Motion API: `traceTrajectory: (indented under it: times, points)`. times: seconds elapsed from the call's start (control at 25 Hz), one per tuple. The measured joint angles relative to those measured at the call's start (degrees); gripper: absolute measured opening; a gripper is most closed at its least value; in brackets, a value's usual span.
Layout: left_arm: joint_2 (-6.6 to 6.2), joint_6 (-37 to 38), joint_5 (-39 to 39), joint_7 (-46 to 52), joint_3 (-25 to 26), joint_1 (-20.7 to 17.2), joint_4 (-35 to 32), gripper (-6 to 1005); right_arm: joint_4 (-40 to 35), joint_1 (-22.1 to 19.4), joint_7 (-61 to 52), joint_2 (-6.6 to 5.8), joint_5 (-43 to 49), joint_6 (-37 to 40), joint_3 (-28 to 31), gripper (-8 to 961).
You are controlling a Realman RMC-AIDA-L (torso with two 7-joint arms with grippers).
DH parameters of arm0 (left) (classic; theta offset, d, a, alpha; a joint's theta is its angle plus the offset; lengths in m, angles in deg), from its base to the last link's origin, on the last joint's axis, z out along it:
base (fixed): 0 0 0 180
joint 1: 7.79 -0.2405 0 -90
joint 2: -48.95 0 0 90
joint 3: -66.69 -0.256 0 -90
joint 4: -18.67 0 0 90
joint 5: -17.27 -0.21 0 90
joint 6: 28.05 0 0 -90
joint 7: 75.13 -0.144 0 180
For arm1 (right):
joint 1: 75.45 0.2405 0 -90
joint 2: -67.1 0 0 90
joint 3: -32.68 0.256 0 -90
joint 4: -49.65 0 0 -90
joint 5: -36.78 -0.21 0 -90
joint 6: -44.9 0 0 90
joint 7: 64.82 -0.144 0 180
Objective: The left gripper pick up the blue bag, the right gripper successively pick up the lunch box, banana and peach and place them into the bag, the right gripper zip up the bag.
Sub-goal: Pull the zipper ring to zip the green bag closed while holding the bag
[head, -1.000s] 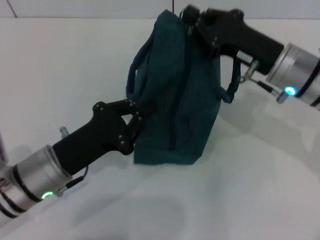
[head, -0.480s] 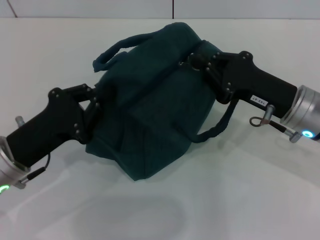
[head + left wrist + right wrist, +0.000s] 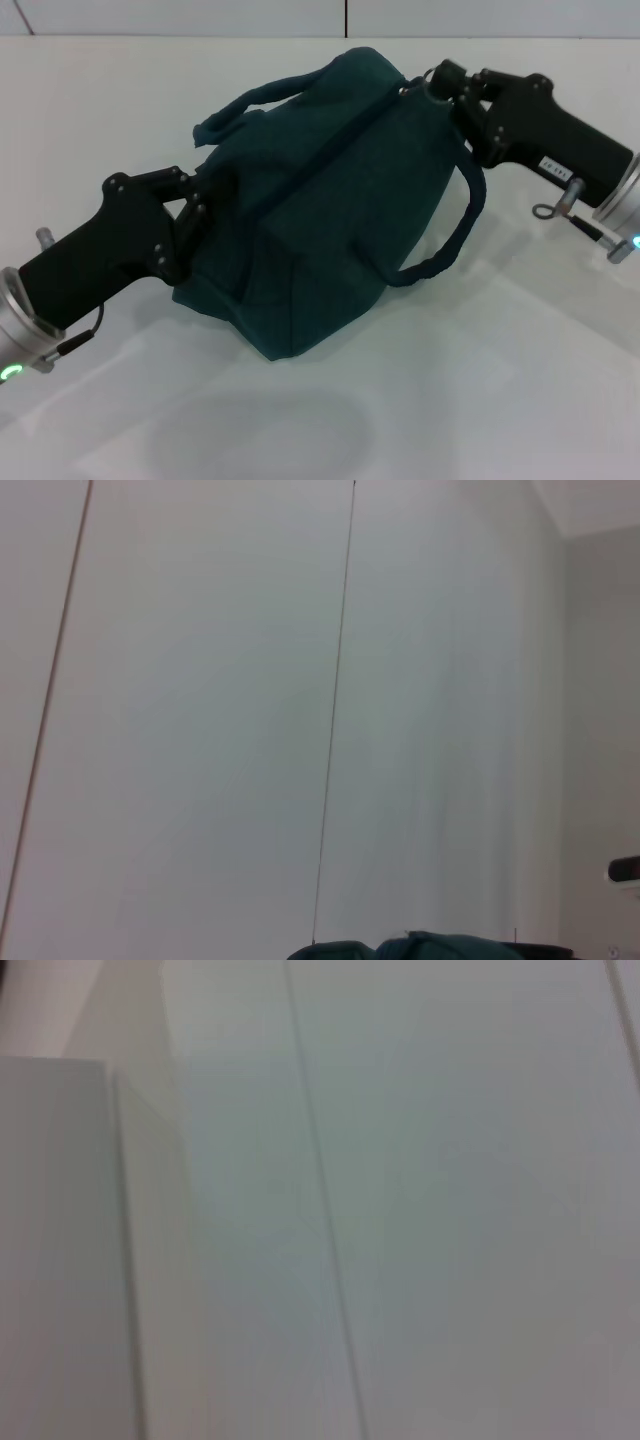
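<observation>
The dark teal-blue fabric bag (image 3: 320, 200) stands upright at the middle of the white surface (image 3: 480, 400), its closed zip line running from about 7 o'clock up to 1 o'clock across the cloth; one soft carrying strap (image 3: 245, 103) arches off toward 11 o'clock, the other strap (image 3: 455, 235) loops loosely down at 4 o'clock.

My left gripper (image 3: 192, 215) reaches in from 8 o'clock; its fingers are pressed together on a fold of the bag's cloth at the 9 o'clock side. My right gripper (image 3: 440, 85) comes in from 2 o'clock, its tip at the bag's upper end right beside the small metal zip ring (image 3: 408, 91); I think its fingers are drawn in close, but whether they have hold of the pull I cannot tell.

My left wrist view gives only pale wall panels with a sliver of the bag (image 3: 420, 947) at its edge; my right wrist view shows blank panels alone.
</observation>
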Motion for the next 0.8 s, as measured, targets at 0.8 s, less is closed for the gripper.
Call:
traceTrajectory:
  times: [0.8]
  points:
    - [-0.73,0.1,-0.1,0.4,0.2,-0.1,-0.1,49,1.9,0.0,2.2,0.0,-0.1,-5.9,3.0,17]
